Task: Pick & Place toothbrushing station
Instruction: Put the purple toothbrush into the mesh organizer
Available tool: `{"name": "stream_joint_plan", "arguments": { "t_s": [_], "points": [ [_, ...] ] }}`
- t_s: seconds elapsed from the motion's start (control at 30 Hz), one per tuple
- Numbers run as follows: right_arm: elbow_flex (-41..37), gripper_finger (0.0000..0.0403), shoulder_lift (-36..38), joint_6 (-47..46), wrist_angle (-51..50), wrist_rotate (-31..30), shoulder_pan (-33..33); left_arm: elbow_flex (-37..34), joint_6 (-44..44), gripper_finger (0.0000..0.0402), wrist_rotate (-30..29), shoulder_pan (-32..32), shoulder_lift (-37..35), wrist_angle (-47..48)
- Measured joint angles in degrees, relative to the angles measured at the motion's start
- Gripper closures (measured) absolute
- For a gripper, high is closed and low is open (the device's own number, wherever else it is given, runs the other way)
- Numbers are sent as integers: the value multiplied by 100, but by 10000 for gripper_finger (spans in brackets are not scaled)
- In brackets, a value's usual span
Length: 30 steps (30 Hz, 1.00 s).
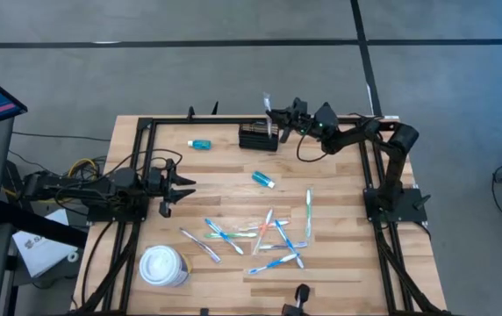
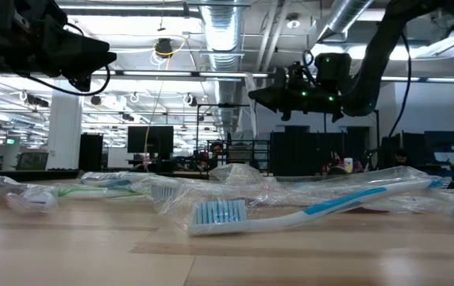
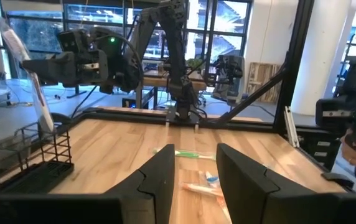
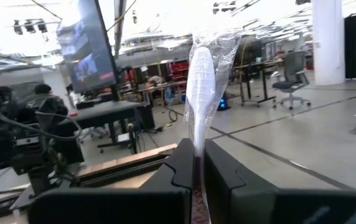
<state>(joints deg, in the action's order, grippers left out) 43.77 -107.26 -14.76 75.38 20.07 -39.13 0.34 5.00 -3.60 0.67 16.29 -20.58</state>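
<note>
Toothbrush (image 4: pixel 201 87) in wrapper pinched in right gripper (image 1: pixel 277 115) jaws just above organiser (image 1: pixel 257 137) at bench far edge, not yet in; approx. eight brushes (image 1: pixel 273 233) left mid-bench; left gripper (image 1: pixel 177 184) idle, jaws spread.

Right gripper (image 4: pixel 198 163) low in the foreground, two dark fingers (image 4: pixel 181 167) pressed together on a toothbrush in clear wrapping (image 4: pixel 203 81); brush standing nearly upright, white head topmost, crinkled film flaring around it; reddish handle just visible down in the slit between the fingers. Off to one side, the other arm (image 4: pixel 16 149), dark, cables looping from it; a strip of wooden table (image 4: pixel 125 160) edged by a black frame; a large monitor (image 4: pixel 89 51) above; farther back, desks, an office chair (image 4: pixel 292 73), grey floor, bright ceiling lights.
</note>
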Motion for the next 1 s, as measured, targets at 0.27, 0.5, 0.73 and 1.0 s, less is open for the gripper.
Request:
{"name": "stream_joint_plan", "arguments": {
  "t_s": [0.27, 0.5, 0.73, 1.0],
  "points": [
    [-38, 396, 0, 125, -147, 64, -15, 2, 150, 289, 0, -1, 0, -9],
    [-626, 396, 0, -53, 543, 76, -257, 0, 150, 289, 0, -1, 0, -9],
    [-938, 396, 4, -118, 1193, 95, -294, 0, 142, 289, 0, -1, 0, -21],
    [-888, 396, 4, -118, 1186, 92, -231, 2, 133, 289, 0, -1, 0, -52]
  ]
}}
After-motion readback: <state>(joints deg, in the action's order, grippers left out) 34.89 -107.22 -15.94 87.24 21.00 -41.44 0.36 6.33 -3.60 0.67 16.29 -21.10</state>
